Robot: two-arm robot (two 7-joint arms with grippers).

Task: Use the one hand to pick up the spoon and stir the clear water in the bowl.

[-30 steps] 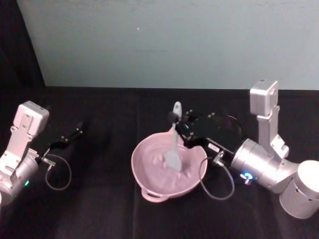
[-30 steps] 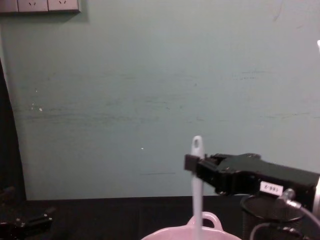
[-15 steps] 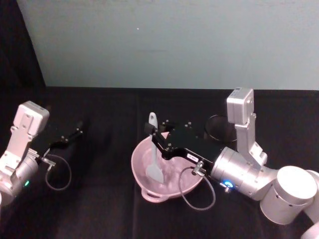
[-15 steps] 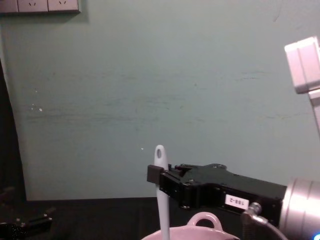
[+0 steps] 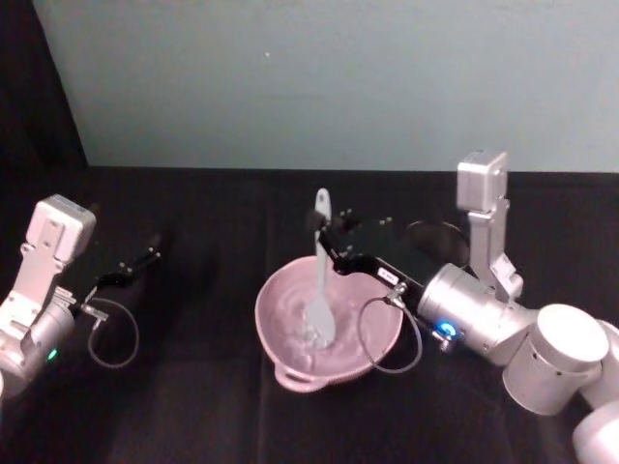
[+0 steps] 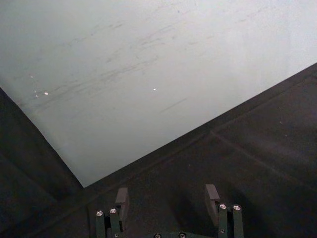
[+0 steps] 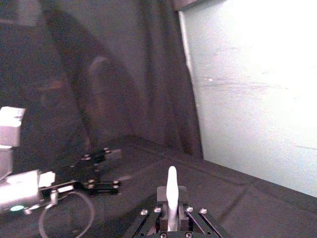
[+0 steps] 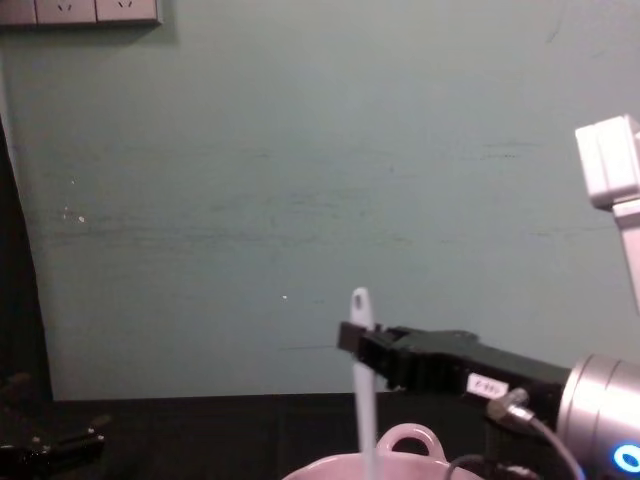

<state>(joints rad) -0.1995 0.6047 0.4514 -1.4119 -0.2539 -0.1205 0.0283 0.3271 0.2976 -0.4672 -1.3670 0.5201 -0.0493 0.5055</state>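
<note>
Right gripper's (image 5: 322,233) fingers clamp the spoon (image 5: 318,275) upright in the bowl (image 5: 267,302) — label (image 8: 487,384) perhaps "188-2" — left gripper's (image 6: 167,194) fingers wide.

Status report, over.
Right gripper shut on slim white plastic spoon, blade in wide pale pink bowl. Left gripper open, parked at left. Nothing blocking.

Dim overall — pale wall (image 7: 257,74) glares in the wrist views, black table (image 5: 193,406) seemingly swallows shadows

the chest view's lower edge cuts off most of the bowl (image 8: 325,471).
</note>
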